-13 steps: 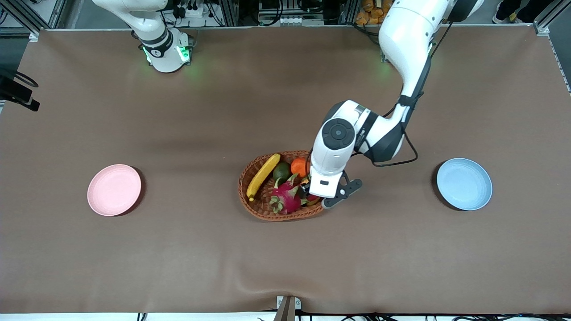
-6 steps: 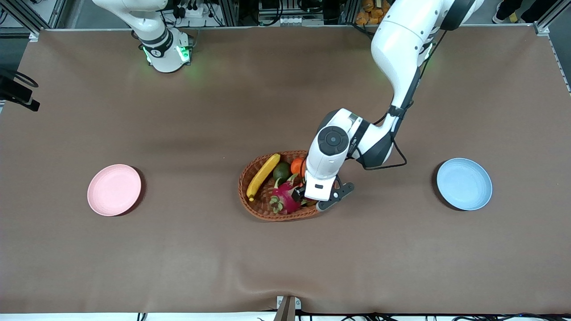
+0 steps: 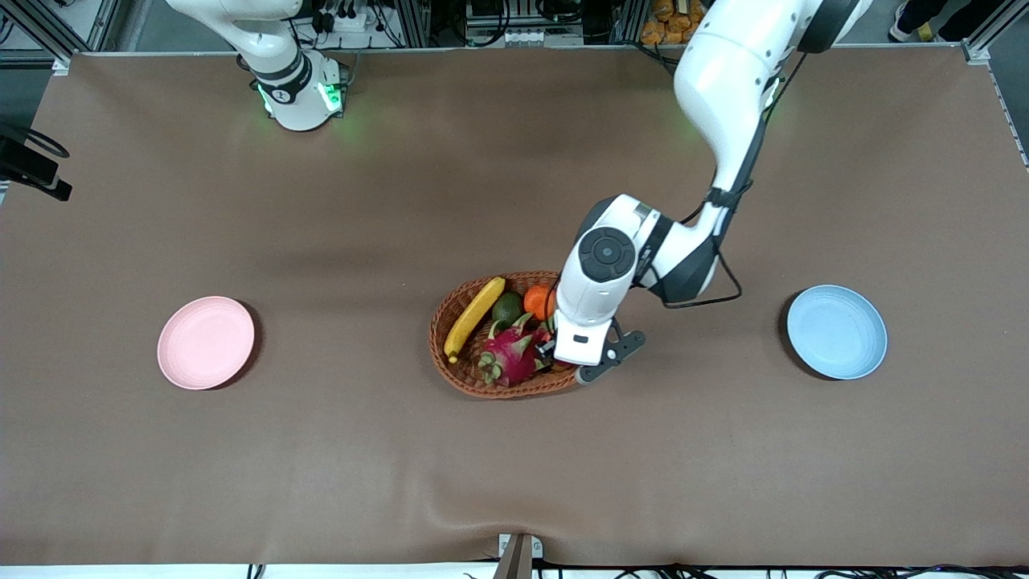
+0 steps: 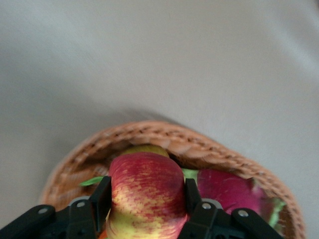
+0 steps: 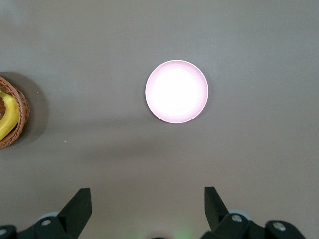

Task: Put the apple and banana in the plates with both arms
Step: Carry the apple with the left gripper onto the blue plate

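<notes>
table (image 3: 241, 466): brown cloth cover | frame (image 3: 28, 24): grey metal struts along table edge | light: even

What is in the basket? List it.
Basket: banana, avocado, orange, dragon fruit, and the apple, gripped by the left hand. The bottom is covered.

You had a red apple (image 4: 145, 191) streaked with yellow between the black fingers (image 4: 101, 196) of the left pincer (image 4: 144, 201), in a tan woven basket (image 3: 450, 310). Beside it were a yellow banana (image 3: 474, 315), a pink dragon fruit (image 3: 511, 359) with green scales, an orange fruit (image 3: 539, 301) and a dark green one (image 3: 507, 308). On your brown surface (image 3: 514, 450) one plate (image 3: 206, 342) was pale pink, the other plate (image 3: 836, 331) light blue.
</notes>
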Robot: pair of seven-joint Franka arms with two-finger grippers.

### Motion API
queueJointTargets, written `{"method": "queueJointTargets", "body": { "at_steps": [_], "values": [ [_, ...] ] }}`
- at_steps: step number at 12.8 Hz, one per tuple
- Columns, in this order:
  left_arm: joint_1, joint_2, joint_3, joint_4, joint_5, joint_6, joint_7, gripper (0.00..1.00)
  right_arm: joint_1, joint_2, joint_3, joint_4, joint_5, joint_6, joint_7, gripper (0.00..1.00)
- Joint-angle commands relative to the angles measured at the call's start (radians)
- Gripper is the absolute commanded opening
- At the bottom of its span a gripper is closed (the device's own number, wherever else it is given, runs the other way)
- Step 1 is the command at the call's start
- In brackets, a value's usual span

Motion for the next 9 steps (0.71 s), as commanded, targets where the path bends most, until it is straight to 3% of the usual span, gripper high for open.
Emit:
{"method": "queueJointTargets", "body": {
  "at_steps": [1, 3, 5, 9],
  "values": [
    [0.111, -0.184, -0.004, -0.029, -0.021, -0.212, 0.153, 0.00, -0.002, 0.009, 0.001, 0.023, 0.016, -0.015, 0.007, 1.00],
    [0.226, -0.256, -0.004, -0.049, -0.021, -0.387, 0.341, 0.00, 0.007, 0.014, 0.001, 0.023, 0.018, -0.014, 0.007, 1.00],
    [0.357, -0.298, 0.002, -0.107, -0.004, -0.474, 0.539, 0.00, 0.033, 0.025, 0.007, 0.023, 0.019, -0.012, 0.010, 1.00],
    [0.561, -0.312, -0.002, -0.270, 0.097, -0.405, 0.755, 0.00, 0.139, 0.072, 0.006, 0.023, 0.018, -0.007, 0.009, 1.00]
  ]
}}
